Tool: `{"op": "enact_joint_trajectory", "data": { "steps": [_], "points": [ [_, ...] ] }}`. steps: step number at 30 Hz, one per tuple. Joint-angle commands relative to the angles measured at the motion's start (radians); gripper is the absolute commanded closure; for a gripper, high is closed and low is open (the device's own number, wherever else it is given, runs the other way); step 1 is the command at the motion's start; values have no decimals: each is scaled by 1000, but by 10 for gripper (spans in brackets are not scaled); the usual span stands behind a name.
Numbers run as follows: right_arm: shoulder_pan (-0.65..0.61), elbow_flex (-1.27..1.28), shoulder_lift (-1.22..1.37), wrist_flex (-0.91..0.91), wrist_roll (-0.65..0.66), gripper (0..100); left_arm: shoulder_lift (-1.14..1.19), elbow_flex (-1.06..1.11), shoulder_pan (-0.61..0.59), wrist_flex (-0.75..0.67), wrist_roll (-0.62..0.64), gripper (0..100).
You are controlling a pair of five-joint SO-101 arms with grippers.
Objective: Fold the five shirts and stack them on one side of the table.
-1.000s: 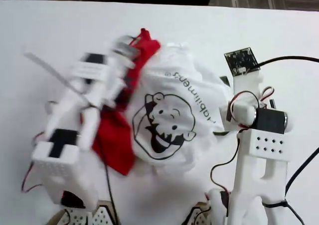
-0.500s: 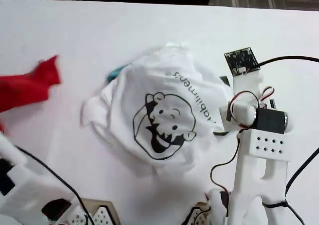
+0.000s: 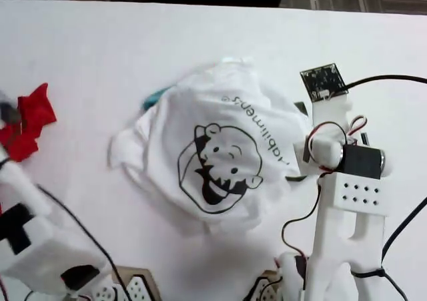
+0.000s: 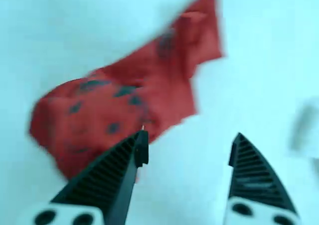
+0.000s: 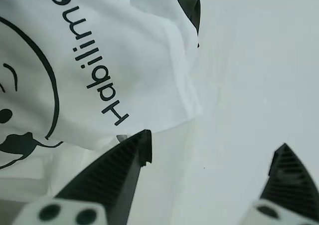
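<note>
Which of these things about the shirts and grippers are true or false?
1. The red shirt lies on the white shirt. False: they lie apart, not touching.
2. The white shirt has a black cartoon face. True.
3. The left gripper is shut on the red shirt. False: it is open.
4. Teal cloth peeks from under the white shirt. True.
5. The right gripper is open. True.

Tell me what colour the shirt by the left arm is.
The shirt is red with small dark marks, clearest in the left wrist view.
</note>
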Motion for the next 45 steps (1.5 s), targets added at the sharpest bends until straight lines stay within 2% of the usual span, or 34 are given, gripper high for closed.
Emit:
{"op": "enact_joint_trajectory", "data": {
  "steps": [1, 4, 7, 12, 16, 22, 25, 27, 29, 34, 41, 45],
  "points": [
    [2, -3, 4, 4, 0, 625, -64, -41, 232, 84, 55, 763],
    [2, -3, 4, 4, 0, 625, -54, -28, 457, 121, 69, 767],
    [4, -3, 4, 5, 0, 625, -44, 30, 667, 97, 61, 767],
    [8, 60, -4, 5, 2, 625, 64, 113, 865, -2, 68, 758],
    [10, 120, -4, 5, 120, 625, 201, 124, 942, -6, 69, 683],
    [88, 157, -4, 5, 176, 625, 391, 122, 965, -38, 69, 681],
    [134, 157, -4, 2, 176, 625, 488, 119, 956, -71, 69, 740],
    [156, 157, -4, 2, 176, 625, 543, 117, 954, -71, 69, 837],
    [176, 157, -4, 2, 176, 625, 585, 117, 942, -63, 69, 972],
    [189, 158, -4, 1, 176, 625, 575, 105, 798, -28, 69, 971],
    [186, 158, -4, -24, 176, 625, 336, -157, 390, 112, 75, 973],
    [183, 158, -2, -50, 172, 625, 163, -331, 121, 127, 72, 973]
  ]
}}
